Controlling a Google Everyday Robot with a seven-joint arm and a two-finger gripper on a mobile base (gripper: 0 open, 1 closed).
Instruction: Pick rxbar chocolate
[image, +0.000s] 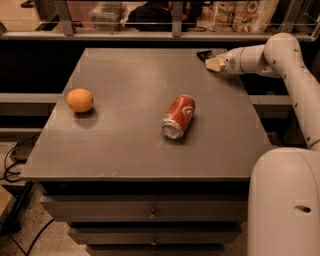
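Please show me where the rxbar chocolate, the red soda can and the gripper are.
rxbar chocolate (203, 54): camera view, on the black wrapper's visible part.
red soda can (179, 116): camera view, on the middle of its side.
gripper (215, 64): camera view, on its pale tip, next to the rxbar chocolate.

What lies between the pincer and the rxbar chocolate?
Nothing. In the camera view the pincer is right at the rxbar chocolate, at the far right corner of the table.
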